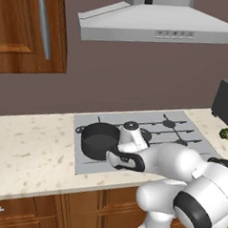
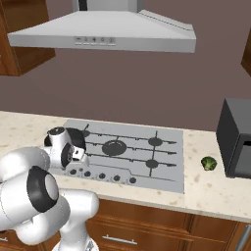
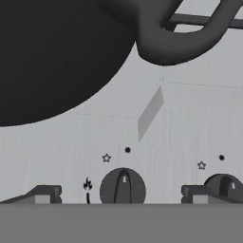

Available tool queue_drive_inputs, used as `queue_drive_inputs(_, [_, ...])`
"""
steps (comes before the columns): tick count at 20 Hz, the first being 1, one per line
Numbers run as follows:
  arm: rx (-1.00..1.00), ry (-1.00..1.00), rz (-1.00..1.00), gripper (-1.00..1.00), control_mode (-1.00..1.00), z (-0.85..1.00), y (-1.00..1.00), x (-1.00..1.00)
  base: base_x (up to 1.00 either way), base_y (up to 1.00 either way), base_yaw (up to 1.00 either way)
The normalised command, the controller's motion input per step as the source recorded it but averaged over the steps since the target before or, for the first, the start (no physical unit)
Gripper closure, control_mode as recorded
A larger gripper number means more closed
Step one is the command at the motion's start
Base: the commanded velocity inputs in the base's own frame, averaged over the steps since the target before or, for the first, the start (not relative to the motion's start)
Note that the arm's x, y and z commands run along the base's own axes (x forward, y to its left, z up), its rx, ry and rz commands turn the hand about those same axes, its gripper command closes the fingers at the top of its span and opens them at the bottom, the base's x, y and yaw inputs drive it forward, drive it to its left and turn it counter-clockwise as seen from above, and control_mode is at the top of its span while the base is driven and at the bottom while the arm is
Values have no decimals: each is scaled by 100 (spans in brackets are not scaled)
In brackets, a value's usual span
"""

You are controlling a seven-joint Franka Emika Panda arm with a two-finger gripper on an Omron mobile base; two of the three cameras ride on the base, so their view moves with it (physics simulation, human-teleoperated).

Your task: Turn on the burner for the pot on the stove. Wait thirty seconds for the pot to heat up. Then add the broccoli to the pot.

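The dark pot (image 1: 99, 141) sits on the front left burner of the silver stove (image 1: 174, 134), empty as far as I can see. My arm bends low over the stove's front edge. In the hand view the pot (image 3: 52, 57) and its loop handle (image 3: 182, 45) loom above. My gripper (image 3: 121, 197) is open, its fingertips (image 3: 43, 195) on either side of a round dark knob (image 3: 122, 187) with a flame mark beside it. A second knob (image 3: 223, 184) lies to the right. The broccoli (image 2: 209, 163) lies on the counter right of the stove (image 2: 147, 162).
A black appliance (image 2: 237, 138) stands on the counter just right of the broccoli. The grey range hood (image 2: 105, 34) hangs over the cooktop. Wooden wall cabinets (image 1: 30, 29) are at the upper left. A row of knobs (image 2: 102, 175) lines the stove's front edge.
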Motion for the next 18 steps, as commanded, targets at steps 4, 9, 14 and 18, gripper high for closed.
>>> queue_drive_inputs(4, [0,0,0,-100,-100,-3,0,0,0,0,0])
queue_drive_inputs(9, [0,0,0,-100,-100,-33,-3,0,0,0,0])
queue_drive_inputs(14, [0,0,0,-100,-100,-32,-1,-1,0,0,0])
queue_drive_inputs(18, [0,0,0,-100,-100,-7,-3,0,0,0,0])
